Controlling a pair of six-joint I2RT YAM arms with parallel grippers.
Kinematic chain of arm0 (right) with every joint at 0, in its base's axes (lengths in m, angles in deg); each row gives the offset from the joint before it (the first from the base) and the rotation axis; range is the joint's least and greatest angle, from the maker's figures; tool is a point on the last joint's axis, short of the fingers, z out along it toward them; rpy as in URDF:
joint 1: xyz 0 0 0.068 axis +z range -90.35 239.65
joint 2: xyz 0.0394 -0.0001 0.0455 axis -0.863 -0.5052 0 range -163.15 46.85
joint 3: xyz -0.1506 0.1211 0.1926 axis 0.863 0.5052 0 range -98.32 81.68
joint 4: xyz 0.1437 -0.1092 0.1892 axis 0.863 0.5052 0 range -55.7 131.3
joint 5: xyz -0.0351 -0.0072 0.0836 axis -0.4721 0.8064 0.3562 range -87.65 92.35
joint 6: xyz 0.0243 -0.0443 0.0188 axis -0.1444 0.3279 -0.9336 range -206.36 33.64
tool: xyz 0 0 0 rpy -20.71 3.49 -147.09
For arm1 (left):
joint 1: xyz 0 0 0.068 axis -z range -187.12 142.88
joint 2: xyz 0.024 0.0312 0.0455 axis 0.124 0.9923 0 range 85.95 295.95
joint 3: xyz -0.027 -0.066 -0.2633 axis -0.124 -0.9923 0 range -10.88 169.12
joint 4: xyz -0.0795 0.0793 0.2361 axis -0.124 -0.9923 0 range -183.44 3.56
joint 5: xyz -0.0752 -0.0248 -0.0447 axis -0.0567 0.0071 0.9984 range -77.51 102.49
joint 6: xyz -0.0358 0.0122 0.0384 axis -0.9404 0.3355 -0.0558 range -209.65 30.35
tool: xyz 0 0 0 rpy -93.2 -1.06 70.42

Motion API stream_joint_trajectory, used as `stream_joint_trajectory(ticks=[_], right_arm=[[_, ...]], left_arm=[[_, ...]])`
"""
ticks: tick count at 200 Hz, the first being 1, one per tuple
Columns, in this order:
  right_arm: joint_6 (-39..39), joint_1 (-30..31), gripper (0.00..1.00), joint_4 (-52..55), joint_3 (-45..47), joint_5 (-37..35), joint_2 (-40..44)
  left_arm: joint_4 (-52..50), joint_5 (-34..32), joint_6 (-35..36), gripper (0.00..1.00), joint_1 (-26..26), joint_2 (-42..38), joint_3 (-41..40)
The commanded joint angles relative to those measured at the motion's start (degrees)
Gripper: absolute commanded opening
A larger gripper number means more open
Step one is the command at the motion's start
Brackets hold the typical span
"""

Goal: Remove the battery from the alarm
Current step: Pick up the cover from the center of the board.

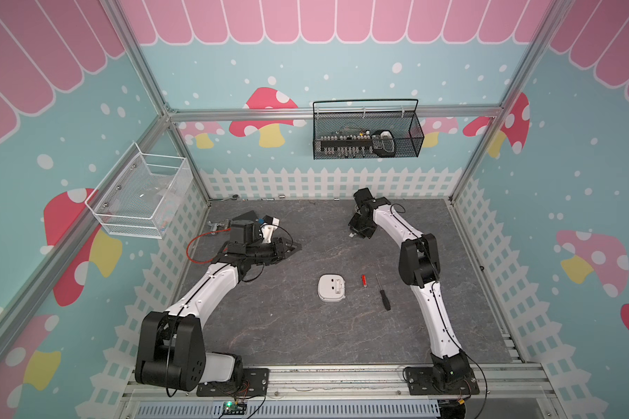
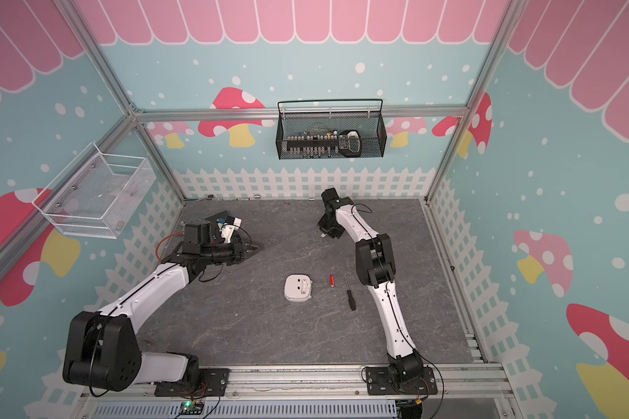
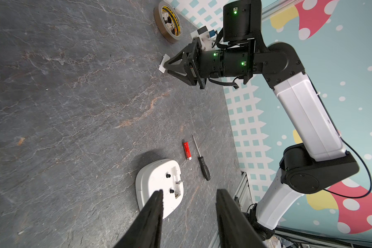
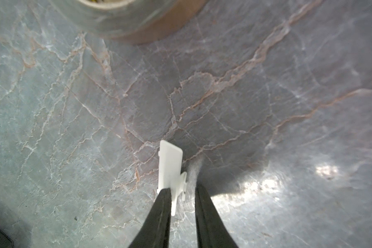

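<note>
The white alarm (image 1: 332, 288) (image 2: 297, 288) (image 3: 157, 182) lies face down mid-table, its back compartment (image 3: 177, 182) uncovered. Just right of it the red battery (image 1: 364, 281) (image 2: 331, 281) (image 3: 187, 151) lies loose on the table, apart from the alarm. My left gripper (image 1: 291, 248) (image 3: 189, 191) hovers open and empty at the back left, far from both. My right gripper (image 1: 353, 234) (image 4: 182, 186) is low at the back of the table. Its jaws stand slightly apart, and a small white cover plate (image 4: 170, 165) (image 3: 164, 63) leans on one finger, clear of the other.
A black-handled screwdriver (image 1: 384, 295) (image 3: 202, 163) lies right of the battery. A tape roll (image 3: 168, 21) (image 4: 127, 19) sits just beyond the right gripper. A black mesh basket (image 1: 367, 134) hangs on the back wall, a white wire basket (image 1: 142, 196) on the left wall. An orange cable (image 1: 197, 250) loops by the left arm.
</note>
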Motion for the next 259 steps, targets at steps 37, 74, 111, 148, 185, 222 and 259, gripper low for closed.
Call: stream_joint_trajectory(ticks=[37, 74, 111, 148, 185, 222, 259], right_arm=[[0.74, -1.15, 0.21, -0.45, -0.26, -0.25, -1.84], [1.02, -1.71, 0.13, -1.54, -0.65, 0.86, -2.42], [1.79, -1.86, 0.01, -1.56, -0.8, 1.57, -2.82], [2.98, -1.78, 0.0, -1.36, 0.94, 2.13, -1.11], [5.8, -0.38, 0.0, -3.43, 12.61, 0.7, 8.44], [7.63, 0.89, 0.0, -9.38, 31.84, 1.2, 22.39], [9.49, 3.46, 0.0, -11.25, 46.04, 2.05, 34.17]], left_arm=[[1.07, 1.12, 0.24, 0.43, -0.51, 0.64, -0.68], [1.15, 1.25, 0.24, 0.42, -0.55, 0.69, -0.58], [1.07, 1.47, 0.24, 0.42, -0.66, 0.74, -0.58], [1.14, 1.56, 0.11, 0.42, -0.67, 0.8, -0.64], [1.3, 1.47, 0.15, 0.42, -0.66, 0.53, -0.8], [1.38, 1.22, 0.11, 0.42, -0.63, 0.28, -0.82], [1.41, 0.55, 0.24, 0.42, -0.67, -0.18, -1.19]])
